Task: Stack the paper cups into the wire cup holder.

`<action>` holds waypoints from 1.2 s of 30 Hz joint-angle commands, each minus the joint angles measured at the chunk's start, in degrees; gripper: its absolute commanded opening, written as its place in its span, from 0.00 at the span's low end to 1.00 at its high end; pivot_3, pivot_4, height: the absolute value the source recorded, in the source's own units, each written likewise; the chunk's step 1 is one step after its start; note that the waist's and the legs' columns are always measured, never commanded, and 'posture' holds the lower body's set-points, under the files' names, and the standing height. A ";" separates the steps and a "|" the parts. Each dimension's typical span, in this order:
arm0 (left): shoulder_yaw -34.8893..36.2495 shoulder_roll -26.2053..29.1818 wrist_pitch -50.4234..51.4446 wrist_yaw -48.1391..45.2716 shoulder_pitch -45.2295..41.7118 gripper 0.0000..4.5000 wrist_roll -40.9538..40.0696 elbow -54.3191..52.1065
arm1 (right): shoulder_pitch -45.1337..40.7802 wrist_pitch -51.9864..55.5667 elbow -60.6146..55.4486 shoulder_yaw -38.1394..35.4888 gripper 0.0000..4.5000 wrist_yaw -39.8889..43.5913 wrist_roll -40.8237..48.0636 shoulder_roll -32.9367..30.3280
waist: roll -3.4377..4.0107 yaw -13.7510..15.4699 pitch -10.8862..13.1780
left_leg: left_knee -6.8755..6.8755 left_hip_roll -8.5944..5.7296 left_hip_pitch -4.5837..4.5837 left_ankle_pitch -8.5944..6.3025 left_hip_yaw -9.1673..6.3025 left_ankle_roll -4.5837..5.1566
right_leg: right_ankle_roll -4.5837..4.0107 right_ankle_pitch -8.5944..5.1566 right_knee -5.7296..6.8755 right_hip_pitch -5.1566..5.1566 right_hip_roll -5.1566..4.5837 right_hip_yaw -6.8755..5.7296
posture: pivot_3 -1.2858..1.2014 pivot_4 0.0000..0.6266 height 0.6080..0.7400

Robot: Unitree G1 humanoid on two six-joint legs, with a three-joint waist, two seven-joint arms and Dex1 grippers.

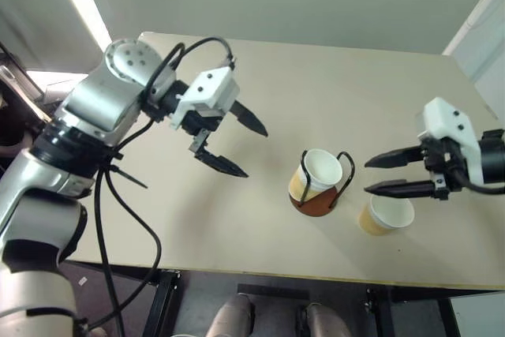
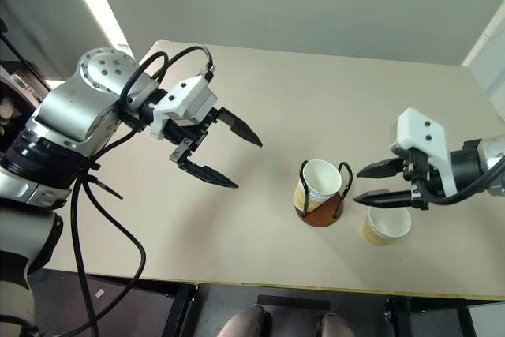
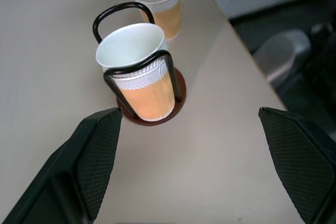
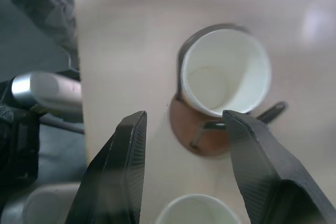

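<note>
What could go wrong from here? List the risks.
1. The right tool hangs open just above the loose paper cup near the table's front edge; a clumsy grab could push it off.
2. The cup in the wire cup holder leans; another cup could jam or tip it.

The two head eyes look steeply down from above the near edge of the table (image 1: 260, 92), taking in its whole top. The wire cup holder (image 1: 319, 195) sits toward four o'clock of centre in both. The left wrist camera looks close and slanting at that holder (image 3: 149, 103). The right wrist camera, somewhat blurred, seems to look nearly straight down on it (image 4: 197, 129).
</note>
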 commanded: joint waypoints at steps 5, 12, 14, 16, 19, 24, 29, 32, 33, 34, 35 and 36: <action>13.85 1.74 5.46 2.22 8.36 0.99 0.44 -6.04 | 8.26 -5.80 -2.54 -1.59 0.52 0.29 -7.22 -5.21 | 0.00 -0.18 0.00 | -0.04 0.02 0.06 0.00 0.00 0.00 | 0.00 0.00 0.02 0.00 0.01 0.01 | 0.52 0.24 1.00; 18.53 1.53 9.43 3.92 12.04 1.00 2.52 -9.88 | 13.68 -12.14 0.01 -0.88 0.80 3.29 -13.28 -8.39 | 0.00 -0.26 0.00 | -0.03 0.01 0.09 0.00 0.02 0.00 | 0.00 0.00 0.02 0.01 0.00 0.03 | 0.52 0.24 1.00; 18.97 0.97 9.93 4.01 12.19 1.00 2.90 -10.46 | 14.66 -13.09 -0.69 -0.07 0.87 3.80 -14.10 -8.41 | 0.00 -0.28 0.00 | -0.05 0.01 0.10 0.00 0.02 0.00 | 0.00 0.00 0.03 0.01 0.01 0.03 | 0.52 0.24 1.00; 19.42 0.54 10.20 3.97 12.31 1.00 3.08 -10.81 | 15.63 -13.84 -1.41 1.01 0.87 3.60 -15.31 -8.27 | 0.00 -0.28 0.00 | -0.05 0.01 0.10 0.00 0.02 0.00 | -0.01 0.00 0.03 0.01 0.00 0.03 | 0.52 0.24 1.00; 20.02 0.17 10.27 3.64 12.77 1.00 3.63 -10.91 | 15.55 -13.53 -2.68 2.80 0.87 2.46 -16.25 -7.54 | 0.00 -0.34 0.00 | -0.04 0.01 0.10 0.00 0.04 0.00 | 0.00 0.00 0.03 0.01 0.00 0.05 | 0.52 0.24 1.00; 20.48 -0.54 10.06 3.55 13.00 1.00 4.60 -10.69 | 15.17 -15.24 -3.15 7.82 0.87 1.09 -20.50 -7.07 | -0.01 -0.35 -0.01 | -0.04 0.01 0.12 0.00 0.03 0.00 | 0.00 0.00 0.03 0.02 0.00 0.05 | 0.52 0.24 1.00; 20.96 -1.17 10.12 3.71 13.22 1.00 5.22 -10.77 | 13.62 -17.52 -2.56 13.58 0.87 0.43 -25.43 -5.55 | -0.01 -0.39 -0.01 | -0.04 0.01 0.12 0.00 0.03 0.00 | 0.00 0.00 0.04 0.02 0.00 0.05 | 0.52 0.24 1.00; 21.29 -1.26 10.24 3.83 13.58 1.00 5.31 -11.04 | 12.45 -18.48 -1.77 16.40 0.87 -0.01 -28.27 -3.89 | -0.02 -0.45 -0.01 | -0.03 0.01 0.12 0.00 0.04 0.00 | 0.00 0.00 0.04 0.02 0.00 0.05 | 0.52 0.24 1.00; 21.36 -1.28 10.27 3.85 13.66 1.00 5.33 -11.10 | 12.22 -18.71 -1.48 16.92 0.87 0.03 -28.86 -3.52 | -0.02 -0.47 -0.01 | -0.03 0.01 0.12 0.00 0.04 0.00 | 0.00 0.00 0.04 0.02 0.00 0.05 | 0.52 0.24 1.00; 21.46 -1.32 10.36 3.88 13.73 1.00 5.35 -11.23 | 12.02 -19.37 -0.80 17.23 0.83 0.02 -29.59 -3.12 | -0.02 -0.47 -0.01 | -0.02 0.01 0.12 0.00 0.03 0.00 | 0.00 0.00 0.04 0.02 0.00 0.05 | 0.52 0.24 1.00; 21.56 -1.35 10.42 3.89 13.79 1.00 5.39 -11.31 | 11.87 -19.88 -0.23 17.38 0.79 0.21 -30.07 -2.88 | -0.02 -0.47 -0.01 | -0.02 0.01 0.12 0.00 0.04 0.01 | 0.01 0.01 0.04 0.02 0.00 0.05 | 0.52 0.24 1.00; 21.65 -1.38 10.41 3.89 13.85 1.00 5.46 -11.36 | 11.79 -20.44 0.27 17.35 0.75 0.55 -30.41 -2.76 | -0.02 -0.47 -0.01 | -0.02 0.01 0.12 0.01 0.03 0.01 | 0.01 0.01 0.04 0.03 0.00 0.05 | 0.52 0.24 1.00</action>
